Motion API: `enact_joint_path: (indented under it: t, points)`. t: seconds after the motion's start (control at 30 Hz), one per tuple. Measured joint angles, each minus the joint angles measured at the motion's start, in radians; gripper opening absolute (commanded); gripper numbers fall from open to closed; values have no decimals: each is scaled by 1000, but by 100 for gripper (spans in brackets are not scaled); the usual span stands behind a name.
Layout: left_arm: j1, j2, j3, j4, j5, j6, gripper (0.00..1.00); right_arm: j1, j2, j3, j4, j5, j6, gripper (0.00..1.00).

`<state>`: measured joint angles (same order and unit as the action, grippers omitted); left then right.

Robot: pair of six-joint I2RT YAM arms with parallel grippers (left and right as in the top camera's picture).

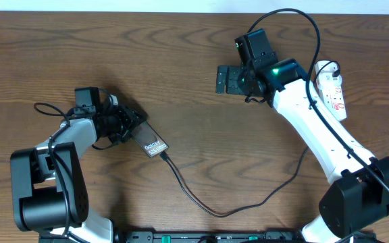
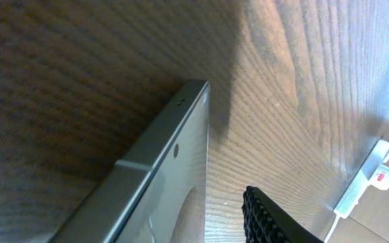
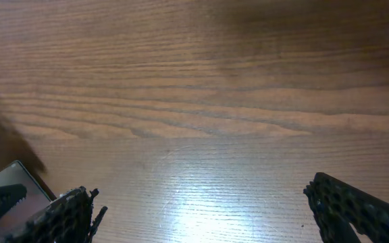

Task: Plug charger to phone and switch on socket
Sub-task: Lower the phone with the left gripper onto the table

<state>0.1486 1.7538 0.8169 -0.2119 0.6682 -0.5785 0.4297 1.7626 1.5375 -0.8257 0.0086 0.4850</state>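
My right gripper (image 3: 198, 192) hangs wide open over the brown wooden table (image 1: 181, 54). My left gripper (image 1: 132, 127) is at the flat silver-grey phone (image 1: 154, 146), but I can't tell if it's gripping. The thin black charger cable (image 1: 201, 204) meets the phone's end.

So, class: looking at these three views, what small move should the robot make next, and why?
Probably swing the right gripper toward the socket. The charger already seems to meet the phone at its lower end, the left gripper sits open beside it, and the right gripper hangs open, well away from that socket.
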Motion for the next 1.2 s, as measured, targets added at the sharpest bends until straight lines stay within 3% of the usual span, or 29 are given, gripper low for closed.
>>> enact_joint_path:
  t: [0.17, 0.27, 1.2]
  points:
    - [0, -4, 4, -21, -13, 0, 47, 0, 0, 0, 0, 0, 0, 99]
    - [0, -5, 8, -32, -14, -1, 55, 0, 0, 0, 0, 0, 0, 99]
    - [-1, -29, 29, -185, -76, 0, 57, 0, 0, 0, 0, 0, 0, 99]
